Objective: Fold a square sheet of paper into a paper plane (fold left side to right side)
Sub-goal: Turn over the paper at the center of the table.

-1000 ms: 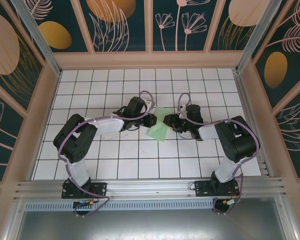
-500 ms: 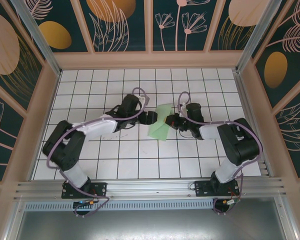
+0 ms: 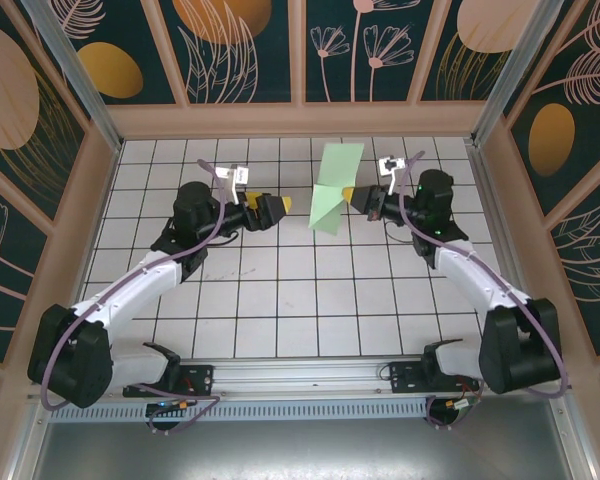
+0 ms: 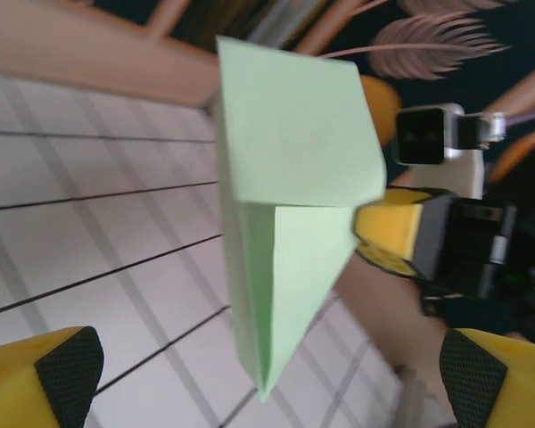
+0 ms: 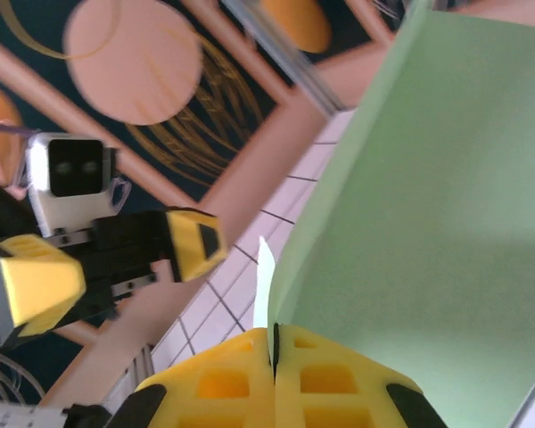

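Since a second ago both arms have risen and drawn apart. The left gripper (image 3: 273,206) has let go, jaws spread wide. The right gripper (image 3: 356,196), jaws pinching one edge, holds the square sheet of paper (image 3: 337,186) above the white-tiled bench (image 3: 280,300) (leaf-patterned walls (image 3: 240,50) behind). The paper is pale green and folded, apparently into overlapping layers.

Looked like a lab robot booth to me, not a home. White gridded tabletop (image 3: 280,300) sat below the left gripper (image 3: 277,205), leaf-print wall panels (image 3: 240,50) stood beyond it, and in front of it ran a metal frame rail (image 3: 300,372) with both arm bases (image 3: 170,380) bolted on.
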Controlling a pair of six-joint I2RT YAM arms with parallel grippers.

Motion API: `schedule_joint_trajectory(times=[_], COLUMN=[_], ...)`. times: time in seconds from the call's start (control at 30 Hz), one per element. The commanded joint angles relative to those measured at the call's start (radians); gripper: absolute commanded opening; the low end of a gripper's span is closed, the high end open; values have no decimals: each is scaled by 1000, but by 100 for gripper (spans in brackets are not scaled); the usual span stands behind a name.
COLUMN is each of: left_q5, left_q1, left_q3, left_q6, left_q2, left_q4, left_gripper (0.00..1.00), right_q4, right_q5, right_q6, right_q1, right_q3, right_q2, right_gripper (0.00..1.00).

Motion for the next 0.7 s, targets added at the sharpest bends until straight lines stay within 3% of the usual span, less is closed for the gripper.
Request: schedule_joint_trajectory(times=[0.0, 0.3, 0.5, 0.67], left_q5=[195, 281, 285, 291], left_q1=[1, -24, -57, -73], left_q3=[11, 18, 24, 28], left_q6=[-149, -179, -162, -169], left_q2=[-1, -11, 1, 5], left_q4=[247, 382, 386, 427], left_gripper=[98, 99, 98, 85], right_q4=[-37, -139, -144, -123], right_q5=[-133, -146, -165, -170], right_q6=[-70, -130, -141, -121], right_q1=[19, 120, 162, 170], right_q3=[89, 247, 279, 267], right_q2=[-42, -29, -24, -26], right_gripper=[0, 0, 0, 0])
